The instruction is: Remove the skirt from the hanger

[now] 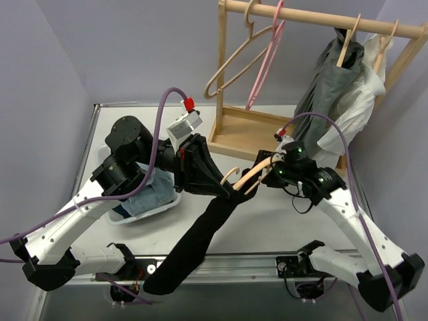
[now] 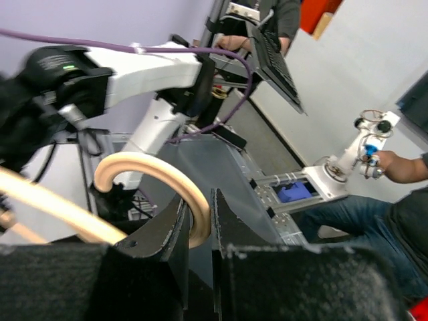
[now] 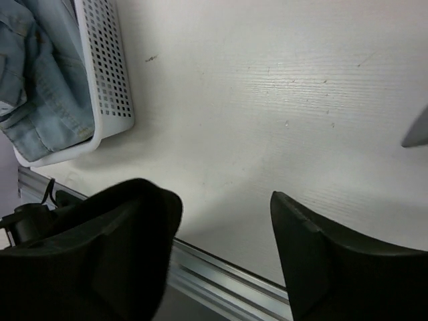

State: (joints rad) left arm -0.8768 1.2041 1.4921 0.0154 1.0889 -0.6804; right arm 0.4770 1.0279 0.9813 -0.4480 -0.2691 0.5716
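- Near edge: rail (image 1: 227,266) btwn the arm bases. Hem of the skirt (image 1: 190,244) hangs in front of it in top view. The skirt is dark and long, hanging down from the hanger (image 1: 249,175) held well above the table.
- L gripper (image 2: 199,208): clenched on hanger's curved wood hook.
- R gripper (image 3: 224,207): released, jaws wide, only bare tabletop btwn them. In top view it sits just beside hanger's R end.
- White perforated basket (image 3: 107,73) w/ lt-blue denim (image 3: 40,80), under L arm, left of skirt.
- Far: wood rack (image 1: 314,17) w/ empty wood hanger (image 1: 212,83), pink hanger (image 1: 267,63), grey garment (image 1: 328,80) and white blouse (image 1: 358,107) at R end.
- Small print on R arm's black housing (image 2: 57,63): too blurred to read.
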